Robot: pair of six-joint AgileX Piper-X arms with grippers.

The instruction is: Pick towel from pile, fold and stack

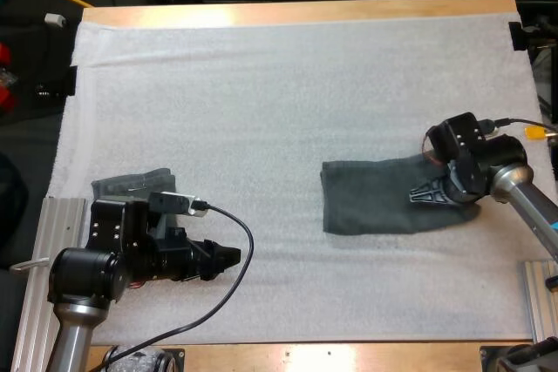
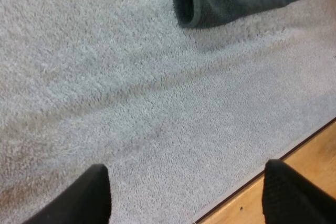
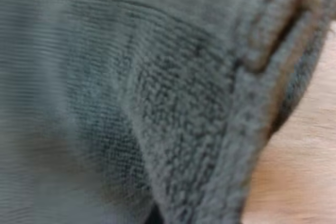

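Left gripper (image 1: 228,259) wide open and empty, over bare mat (image 2: 157,103), nearer than the towel (image 1: 375,206) and to its left. Right gripper (image 1: 433,191) closed on towel's right end, holding it. Soft, light, limp knit, so probably best pinched at a corner hem. Hem texture close up from right wrist view, whole outline from high view. Second towel (image 1: 131,185) well left of the towel.

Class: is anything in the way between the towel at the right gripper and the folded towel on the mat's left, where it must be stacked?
Nothing lies on the mat between the towel and the folded towel. The left arm, though, covers the folded towel's near side, with the left gripper close by.
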